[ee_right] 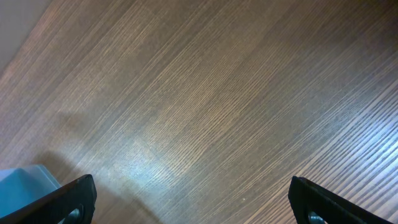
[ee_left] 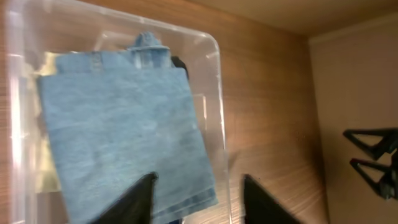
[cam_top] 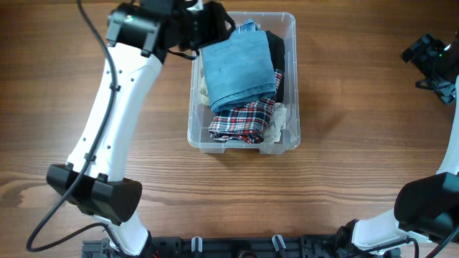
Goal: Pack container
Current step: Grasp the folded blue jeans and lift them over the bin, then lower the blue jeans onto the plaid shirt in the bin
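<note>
The clear container [cam_top: 192, 135] stands mid-table, filled with folded clothes. A folded blue denim garment [cam_top: 240, 66] lies on top, over a red plaid garment [cam_top: 242, 119] and a dark one [cam_top: 277, 51]. My left gripper [ee_left: 199, 177] hovers over the denim [ee_left: 124, 130] near the container's rim [ee_left: 215, 57]. Its jaws stand apart with nothing between them. In the overhead view that gripper [cam_top: 212, 23] sits at the bin's far left corner. My right gripper [ee_right: 193, 186] is wide open over bare wood, far to the right [cam_top: 433, 60].
A pale cream cloth [cam_top: 281, 123] shows along the bin's right and near side. Black clamp-like pieces [ee_left: 375, 159] sit past the table's edge in the left wrist view. More black clamps [cam_top: 272, 245] line the near edge. Wooden tabletop [cam_top: 358, 143] surrounds the bin.
</note>
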Motion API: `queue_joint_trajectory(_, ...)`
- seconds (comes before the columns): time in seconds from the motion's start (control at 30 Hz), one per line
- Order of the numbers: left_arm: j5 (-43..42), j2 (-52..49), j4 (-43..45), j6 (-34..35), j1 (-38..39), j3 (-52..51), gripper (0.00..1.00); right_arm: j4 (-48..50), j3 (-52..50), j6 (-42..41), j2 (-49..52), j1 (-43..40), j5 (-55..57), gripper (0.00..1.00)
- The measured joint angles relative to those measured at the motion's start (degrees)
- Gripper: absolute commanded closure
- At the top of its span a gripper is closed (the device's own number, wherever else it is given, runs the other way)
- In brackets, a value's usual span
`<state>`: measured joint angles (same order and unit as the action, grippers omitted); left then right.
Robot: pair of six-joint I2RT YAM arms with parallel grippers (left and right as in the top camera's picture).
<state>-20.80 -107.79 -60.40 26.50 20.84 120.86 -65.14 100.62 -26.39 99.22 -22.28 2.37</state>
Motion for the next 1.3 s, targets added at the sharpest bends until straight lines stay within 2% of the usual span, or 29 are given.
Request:
queue_joint_trajectory(0.03, 0.00, -0.31, 0.31, -0.15, 0.76, 0.00, 0.82, -0.02, 0.00, 0.00, 0.00, 0.00, 0.00, 0.00)
queue_joint_trajectory(0.13, 0.42, -1.92, 1.53, -0.94, 3.69, 0.00, 0.92, -0.02, 0.00, 0.00, 0.00, 0.00, 0.00, 0.00)
queue_joint_trajectory(0.23, 1.11, -4.57, 2.21, -1.31, 6.23, 0.00, 0.96, -0.02, 0.00, 0.00, 0.00, 0.00, -0.02, 0.00)
queue_joint_trajectory(0.47, 1.38, -12.92, 2.16, -1.64, 7.85, 0.00, 0.96, -0.02, 0.00, 0.00, 0.00, 0.00, -0.02, 0.00)
queue_joint_trajectory(0.67, 0.72, -18.69, -2.54, -1.64, 8.59, 0.00, 0.96, 0.00, 0.00, 0.00, 0.00, 0.00, 0.00, 0.00)
queue_joint_trajectory(1.3, -0.11, -20.59, -10.80, -1.79, 6.71, 1.79, 0.96, -0.02, 0.00, 0.00, 0.00, 0.00, 0.00, 0.00)
